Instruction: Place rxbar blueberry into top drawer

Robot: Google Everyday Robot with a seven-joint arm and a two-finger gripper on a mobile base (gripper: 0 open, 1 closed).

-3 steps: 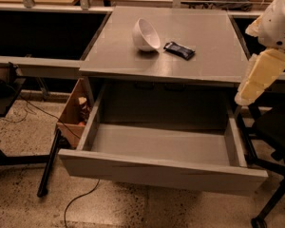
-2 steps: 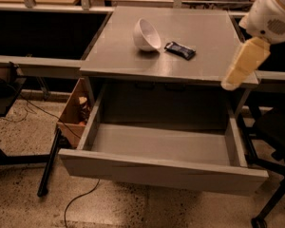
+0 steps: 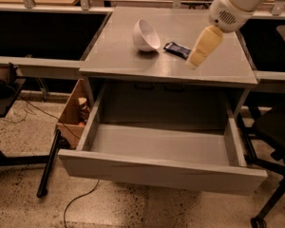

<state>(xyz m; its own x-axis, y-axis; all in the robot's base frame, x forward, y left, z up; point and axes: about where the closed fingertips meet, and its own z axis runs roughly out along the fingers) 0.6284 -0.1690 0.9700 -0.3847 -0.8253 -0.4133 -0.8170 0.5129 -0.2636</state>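
Note:
The rxbar blueberry, a small dark flat bar, lies on the grey table top just right of a white bowl. The top drawer is pulled wide open below the table top and nothing lies in it. My gripper hangs from the white arm at the upper right, its cream-coloured fingers pointing down and left over the table. Its tip is just right of the bar and a little nearer to the front edge.
A white bowl lies tipped on its side left of the bar. A brown cardboard box stands on the floor left of the drawer. A black chair is at the right, and a cable runs over the floor.
My arm has swung left and further over the table, from beside the table's right edge to a spot next to the bar. Bar, bowl and drawer have not moved.

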